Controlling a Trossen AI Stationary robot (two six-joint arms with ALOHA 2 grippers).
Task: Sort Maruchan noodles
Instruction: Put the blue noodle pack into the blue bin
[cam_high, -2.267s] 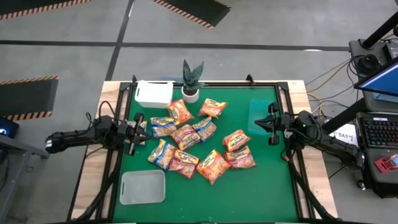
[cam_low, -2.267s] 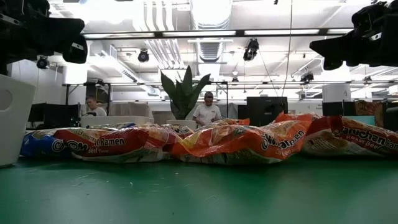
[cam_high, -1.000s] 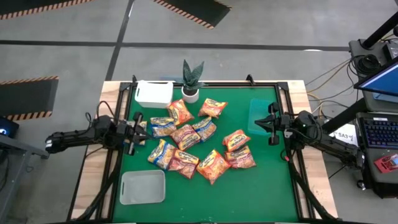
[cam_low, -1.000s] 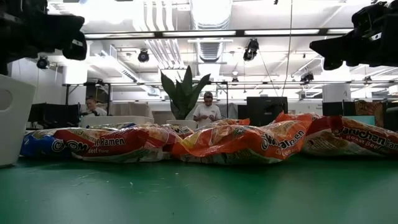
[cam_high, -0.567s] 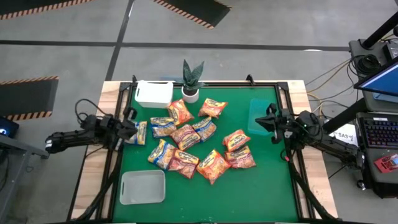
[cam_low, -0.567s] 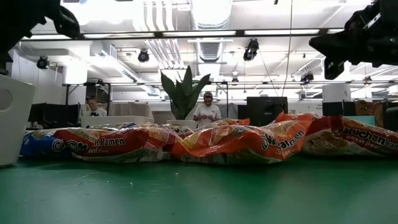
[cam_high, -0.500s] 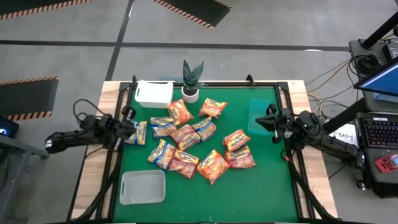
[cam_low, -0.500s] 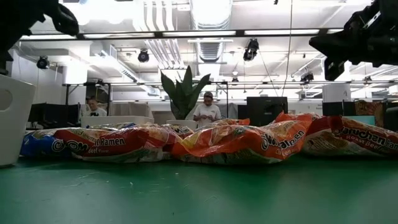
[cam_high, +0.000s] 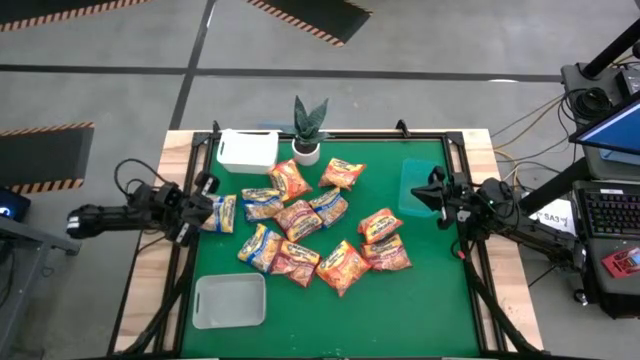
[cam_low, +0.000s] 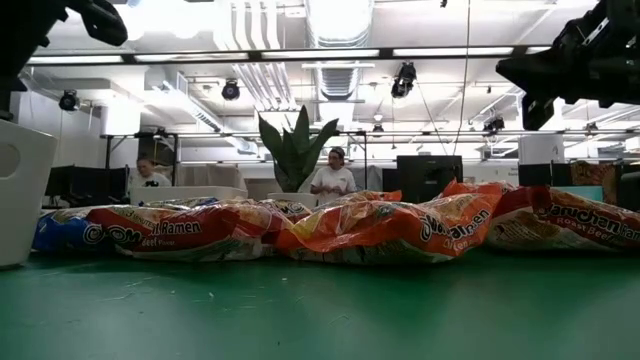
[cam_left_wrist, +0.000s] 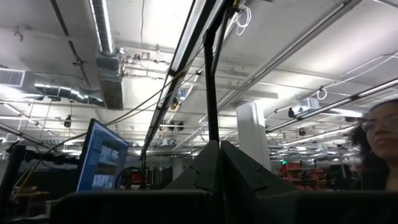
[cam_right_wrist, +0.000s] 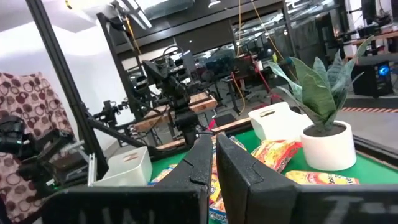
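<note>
About a dozen Maruchan noodles, crinkly orange-red, red and blue-and-yellow packets, lie flat in a loose, partly overlapping cluster mid-surface.

Low view cuts both arms off at its top edge, nearer Maruchan noodles hide the packets behind, left wrist view misses the table.

Evenly lit from overhead ceiling strips, bright enough to glare white in the low and left wrist views. Soft, faint shadows under the packets on the table. Near table blurred in the low view; claw fingers dark silhouettes.
</note>
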